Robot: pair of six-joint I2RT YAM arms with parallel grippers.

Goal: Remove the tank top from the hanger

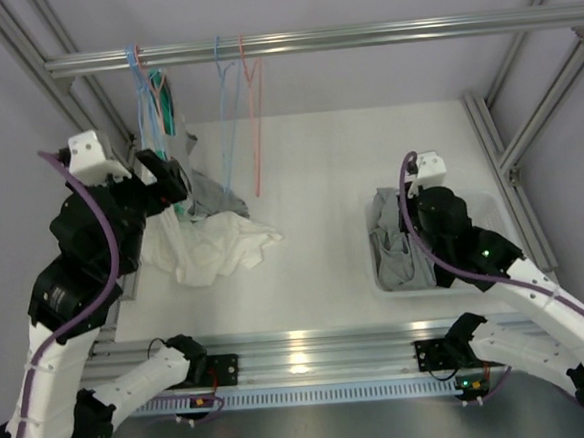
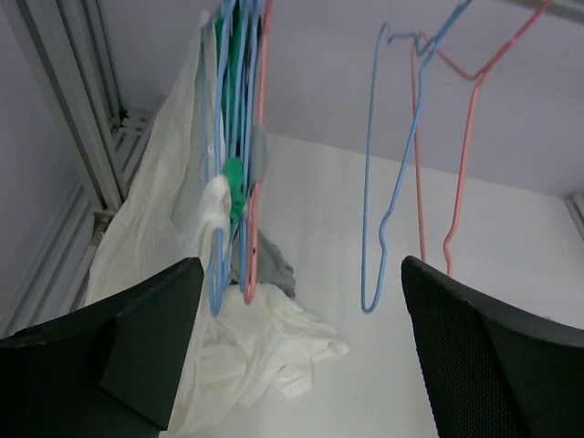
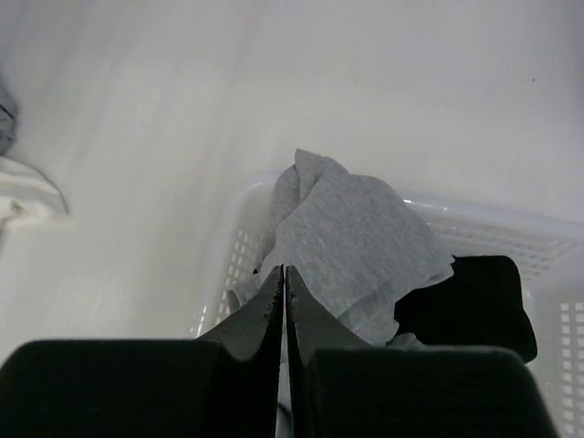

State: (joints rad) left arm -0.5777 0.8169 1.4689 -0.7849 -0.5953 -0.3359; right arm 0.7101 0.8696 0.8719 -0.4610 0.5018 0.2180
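Listing, one moment at the hanger station:

- Rail [image 1: 310,43]: metal bar across the far side of the white table [image 1: 319,177], carrying all the hangers
- Loaded hangers [image 2: 219,137]: a tight bunch of blue and pink wire at the rail's left end
- White tank top [image 2: 151,237]: on the loaded hangers, hanging down their left side, with its lower part heaped on the table beneath
- Green garment [image 2: 235,178] and grey garment [image 2: 260,151]: strips showing among the same bunch; which hanger carries each cannot be told
- Empty blue hanger [image 2: 368,182] and empty pink hanger [image 2: 420,182]: hanging together, right of the bunch
- Left gripper [image 2: 301,265]: raised beside the bunch, jaws spread wide, nothing between them
- Right gripper [image 3: 285,269]: over the basket, jaws pressed together, nothing between them
- White perforated basket [image 3: 228,237]: on the table's right side, holding a grey cloth [image 3: 356,246] and a black cloth [image 3: 474,301]
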